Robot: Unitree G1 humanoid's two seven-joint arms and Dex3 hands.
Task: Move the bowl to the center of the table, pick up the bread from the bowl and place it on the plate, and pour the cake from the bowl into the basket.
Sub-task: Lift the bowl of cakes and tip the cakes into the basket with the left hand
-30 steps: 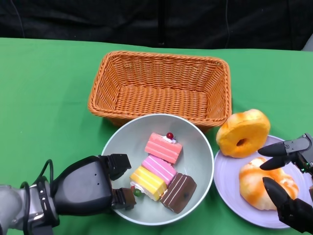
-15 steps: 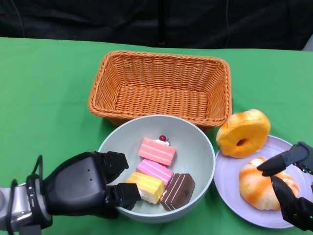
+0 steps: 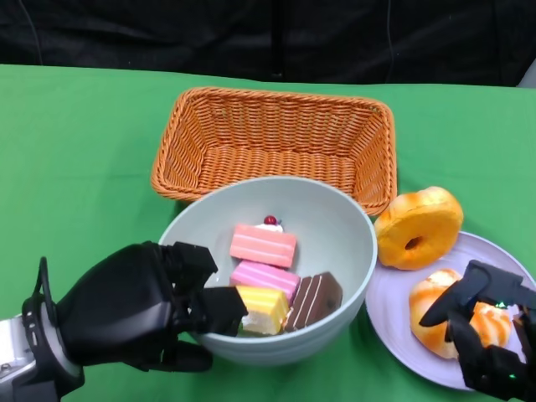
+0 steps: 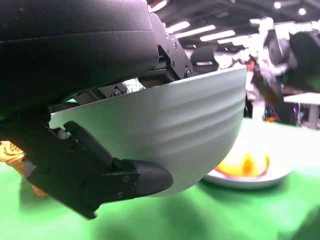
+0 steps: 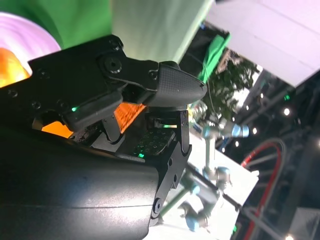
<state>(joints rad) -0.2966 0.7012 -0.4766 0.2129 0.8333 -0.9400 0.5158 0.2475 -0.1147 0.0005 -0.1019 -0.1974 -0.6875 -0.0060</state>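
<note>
Left hand (image 3: 138, 314) gripped the bowl (image 3: 335, 218) rim, bowl raised off table, cake pieces (image 3: 272, 280) inside; right hand (image 3: 486, 335) fingers nearly shut, empty, above plate (image 3: 389, 322) bread (image 3: 431, 314).

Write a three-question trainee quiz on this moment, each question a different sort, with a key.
1. True or false: the bowl rests flat on the table.
2. Which hand grips the bowl? A) left hand B) right hand
3. Fill in: the basket holds ____ cakes.

Key: 1 false, the left wrist view shows it lifted clear of the green cloth. 2 A. 3 no; the cakes are all in the bowl.
</note>
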